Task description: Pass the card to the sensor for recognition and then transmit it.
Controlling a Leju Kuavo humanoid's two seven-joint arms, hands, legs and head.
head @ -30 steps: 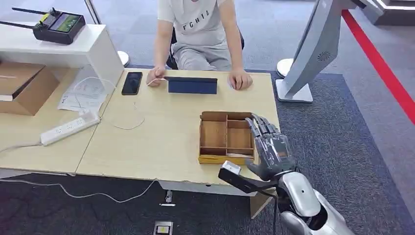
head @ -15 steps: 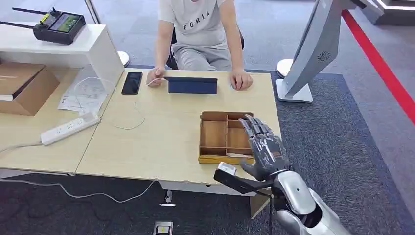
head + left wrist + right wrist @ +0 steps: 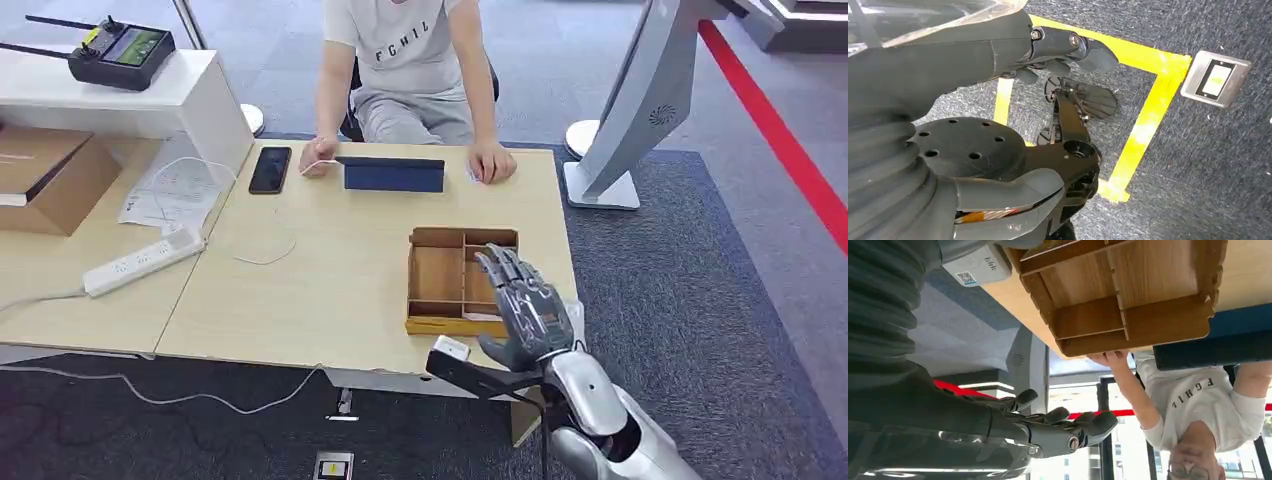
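Hovering over the wooden tray (image 3: pixel 440 275), your right hand (image 3: pixel 525 310) has its fingers spread, holding nothing. A pale card (image 3: pixel 487 317) seems to lie in the tray's near compartment: thin, stiff, slippery, so pinch its edge.

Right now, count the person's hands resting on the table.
2. One hand lies between the phone and the tablet; the other hand lies past the tablet's opposite end.
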